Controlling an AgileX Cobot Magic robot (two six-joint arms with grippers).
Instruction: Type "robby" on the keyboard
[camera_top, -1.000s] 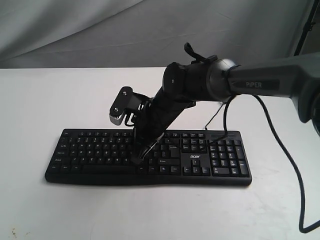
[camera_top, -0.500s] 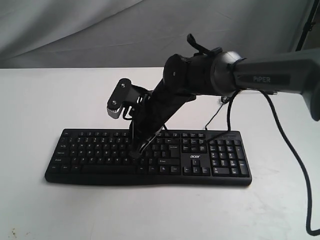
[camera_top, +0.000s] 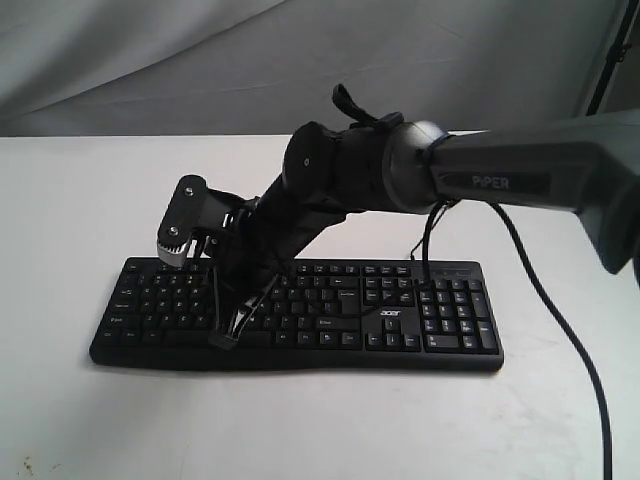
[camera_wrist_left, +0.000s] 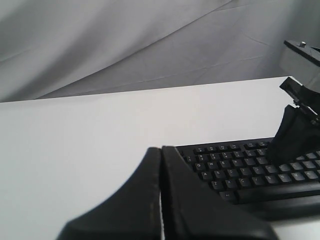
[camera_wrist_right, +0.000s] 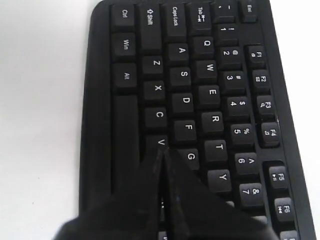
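Keyboard of wide black plastic (camera_top: 330, 322) lies on the white table (camera_top: 80, 200). Right gripper (camera_wrist_right: 161, 154), clenched and empty, tips down beside its V key (camera_wrist_right: 157, 141); left gripper (camera_wrist_left: 161, 151), also clenched, hangs beyond its end.

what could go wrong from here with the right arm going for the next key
1. The shut right gripper has its tip right at the V key, with G close by, so it may hit a wrong letter on the keyboard, or two keys at once.
2. The space bar lies just beside the tip; a slanted press could slip onto it.
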